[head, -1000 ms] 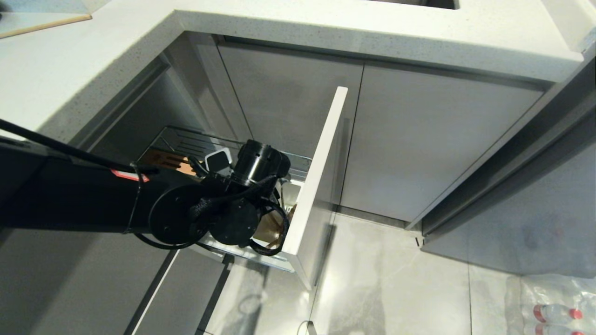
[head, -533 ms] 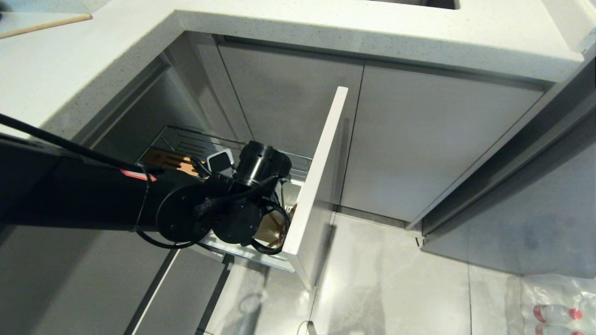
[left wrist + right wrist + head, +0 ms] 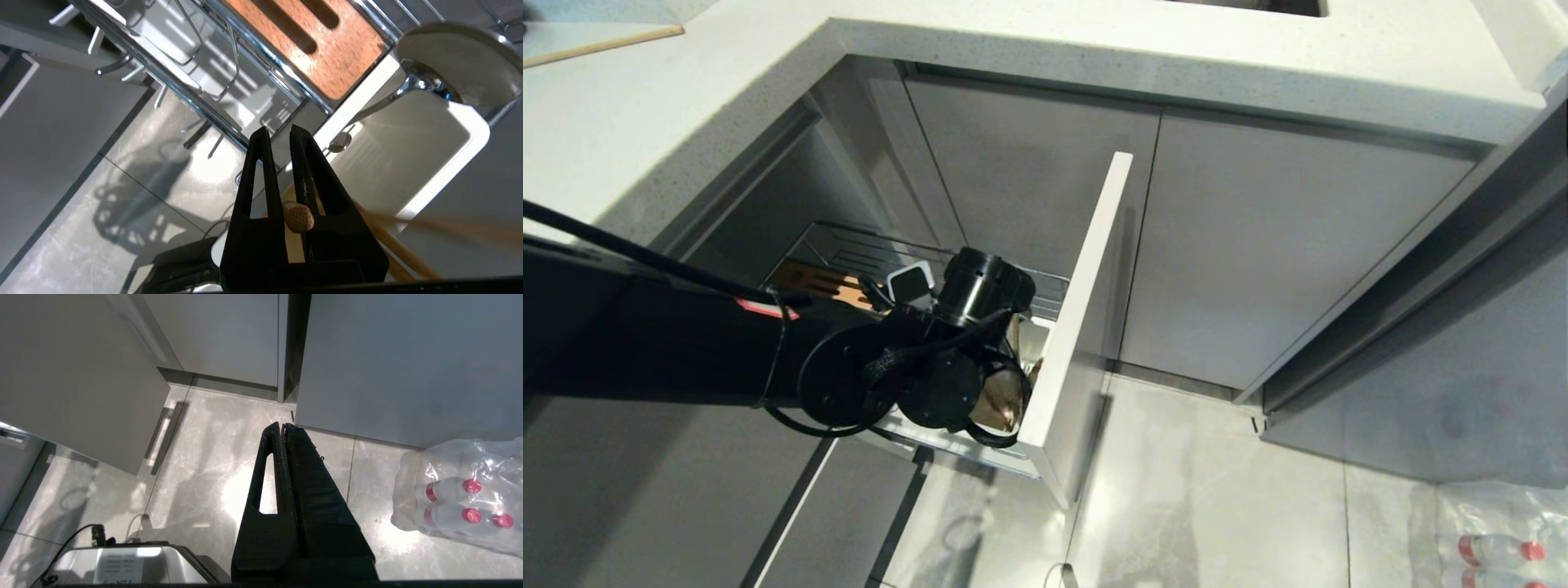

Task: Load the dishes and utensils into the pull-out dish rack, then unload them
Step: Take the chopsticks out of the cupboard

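Note:
My left gripper [image 3: 278,134] is shut on the light-wood chopsticks [image 3: 298,218], whose rounded end shows between the black fingers. It hangs over the white utensil cup [image 3: 457,163] of the pull-out dish rack [image 3: 849,245]. More of the chopsticks blurs away beside the fingers. The shiny metal spoon [image 3: 416,79] stands in the cup, bowl end up. In the head view the left arm's wrist [image 3: 947,367] covers the gripper. My right gripper [image 3: 283,425] is shut and empty, parked above the floor. The dishes are out of view.
The rack's pale front panel [image 3: 1094,286] stands pulled out, close beside the left wrist. A brown slotted wooden strip [image 3: 327,49] lies next to the cup. White countertop [image 3: 1094,57] overhangs the cabinets. A wrapped pack of water bottles [image 3: 461,494] lies on the floor.
The left gripper's jaws have closed onto the chopsticks. The arm has hardly moved and the camera has stayed put.

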You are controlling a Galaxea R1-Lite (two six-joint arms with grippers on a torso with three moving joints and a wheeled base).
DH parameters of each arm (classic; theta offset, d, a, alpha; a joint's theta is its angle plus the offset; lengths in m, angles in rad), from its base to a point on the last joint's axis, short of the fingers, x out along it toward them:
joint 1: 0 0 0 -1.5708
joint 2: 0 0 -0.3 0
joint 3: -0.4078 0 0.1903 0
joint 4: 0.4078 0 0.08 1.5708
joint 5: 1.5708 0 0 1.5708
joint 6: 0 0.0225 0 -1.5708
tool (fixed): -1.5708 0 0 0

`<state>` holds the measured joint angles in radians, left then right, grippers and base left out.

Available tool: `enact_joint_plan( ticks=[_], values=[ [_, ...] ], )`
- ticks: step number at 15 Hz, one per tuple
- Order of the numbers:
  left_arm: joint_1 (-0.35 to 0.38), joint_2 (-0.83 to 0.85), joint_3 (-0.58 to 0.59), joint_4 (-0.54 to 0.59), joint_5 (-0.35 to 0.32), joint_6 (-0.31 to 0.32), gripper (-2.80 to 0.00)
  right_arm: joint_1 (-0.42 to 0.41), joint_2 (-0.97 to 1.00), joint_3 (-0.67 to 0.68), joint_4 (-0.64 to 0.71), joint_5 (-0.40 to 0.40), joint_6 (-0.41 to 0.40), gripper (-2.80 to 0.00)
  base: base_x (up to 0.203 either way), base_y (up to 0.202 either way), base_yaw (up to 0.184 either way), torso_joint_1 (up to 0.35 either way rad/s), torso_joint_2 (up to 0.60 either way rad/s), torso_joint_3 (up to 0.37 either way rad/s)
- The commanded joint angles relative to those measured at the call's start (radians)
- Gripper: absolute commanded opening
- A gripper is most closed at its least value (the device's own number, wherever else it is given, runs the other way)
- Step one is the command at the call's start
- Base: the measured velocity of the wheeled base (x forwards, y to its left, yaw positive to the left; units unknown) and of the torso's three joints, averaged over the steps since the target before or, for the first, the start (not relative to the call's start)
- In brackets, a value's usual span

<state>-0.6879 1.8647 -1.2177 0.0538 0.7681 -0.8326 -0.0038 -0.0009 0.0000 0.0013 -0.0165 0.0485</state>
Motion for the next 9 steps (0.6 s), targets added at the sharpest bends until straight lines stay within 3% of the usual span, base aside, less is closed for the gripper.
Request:
enact_joint_plan(
  ticks=[1, 9],
  values=[
    [-0.002, -0.004, 0.000, 0.001, 0.005, -0.005, -2.80, -0.001, 0.001, 0.002, 0.000, 0.000, 0.001, -2.80, 0.000, 0.000, 0.000, 0.000, 0.00, 0.000],
    [-0.024, -0.062, 0.001, 0.006, 0.012, -0.005, -2.80, -0.001, 0.001, 0.002, 0.000, 0.000, 0.001, -2.80, 0.000, 0.000, 0.000, 0.000, 0.00, 0.000]
  ],
)
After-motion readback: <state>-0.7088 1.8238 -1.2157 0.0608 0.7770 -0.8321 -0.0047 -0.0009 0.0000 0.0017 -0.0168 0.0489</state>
